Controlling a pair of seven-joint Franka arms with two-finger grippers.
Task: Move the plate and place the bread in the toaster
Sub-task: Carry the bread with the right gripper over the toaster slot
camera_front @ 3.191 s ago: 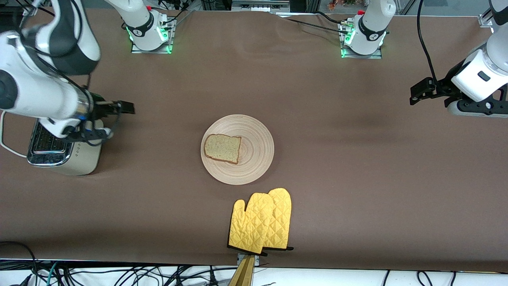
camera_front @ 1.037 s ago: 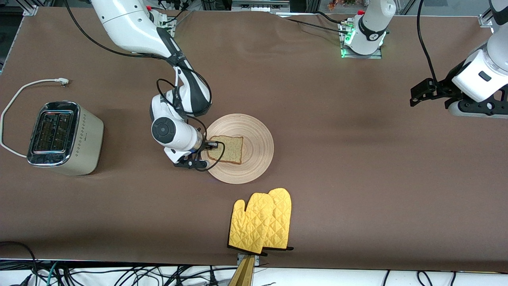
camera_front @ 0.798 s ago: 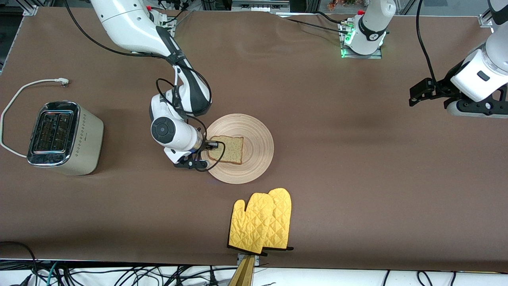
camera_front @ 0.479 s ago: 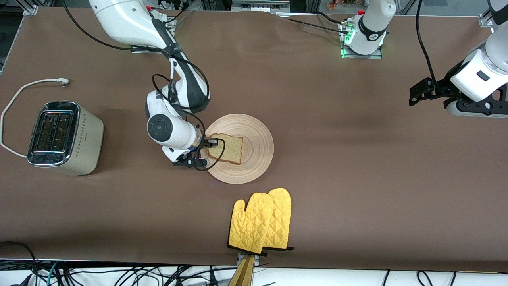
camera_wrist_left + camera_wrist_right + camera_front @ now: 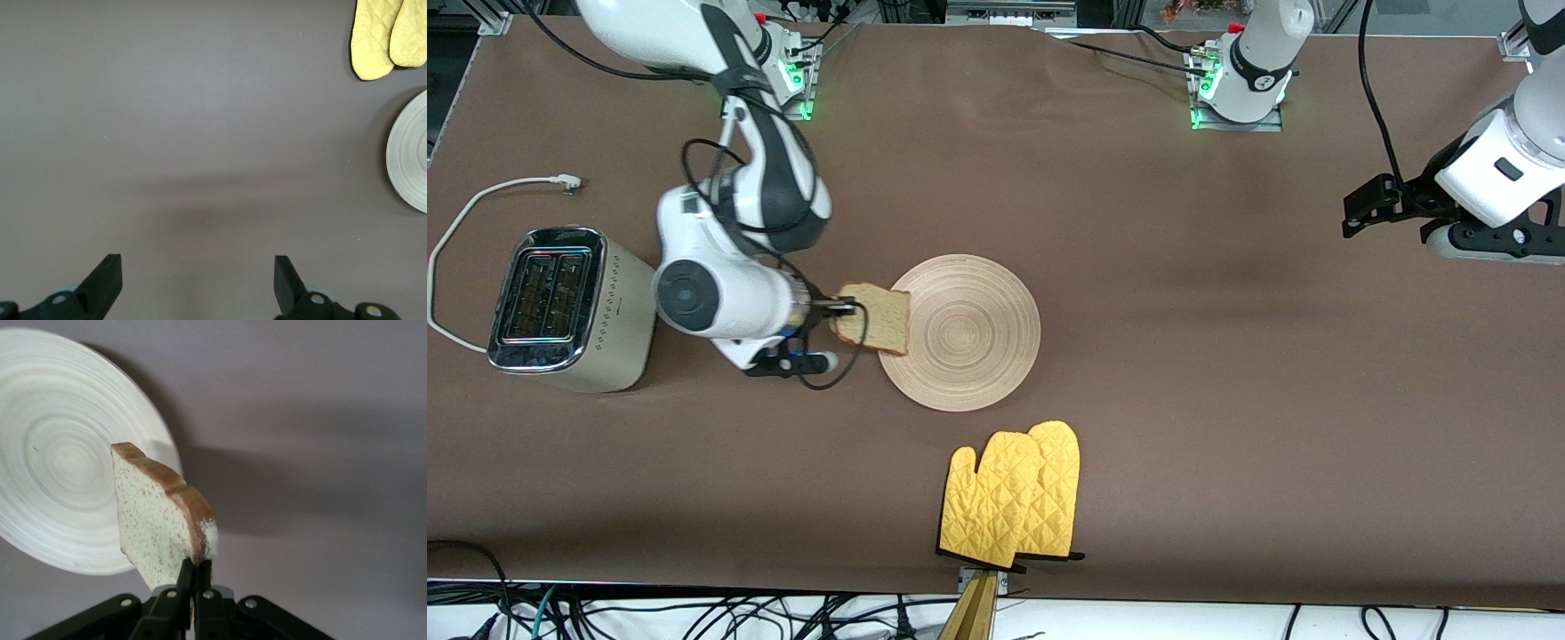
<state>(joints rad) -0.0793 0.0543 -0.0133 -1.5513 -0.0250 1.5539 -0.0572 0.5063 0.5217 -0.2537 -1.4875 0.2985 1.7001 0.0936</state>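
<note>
At the right arm's end of the desk [image 5: 1138,373] we saw the toaster [image 5: 569,307] standing upright, its chrome top with two slots facing up and its white cord [image 5: 471,222] trailing off toward the robots' side. Just beside the toaster, between it and the plate, hung the wrist of the right arm. The right gripper [image 5: 845,309] was clamped on the bread [image 5: 876,318], its fingers [image 5: 190,583] pinched together on one crust edge. The slice was lifted clear and stood on edge, over the rim of the plate [image 5: 969,333] at the side toward the toaster; in the right wrist view the bread [image 5: 160,517] rose from the gripper with the plate [image 5: 60,453] lying flat below it. The plate sat bare near the middle of the desk, its ring grooves showing. Nearer to the front camera than the plate, close to the desk's edge, we saw a pair of yellow oven mitts [image 5: 1014,493] lying flat, one overlapping the other. At the left arm's end of the desk the left arm waited, raised over bare brown surface, well apart from the plate. The left gripper [image 5: 1374,203] had its fingers [image 5: 107,280] spread wide apart, with nothing between them.
</note>
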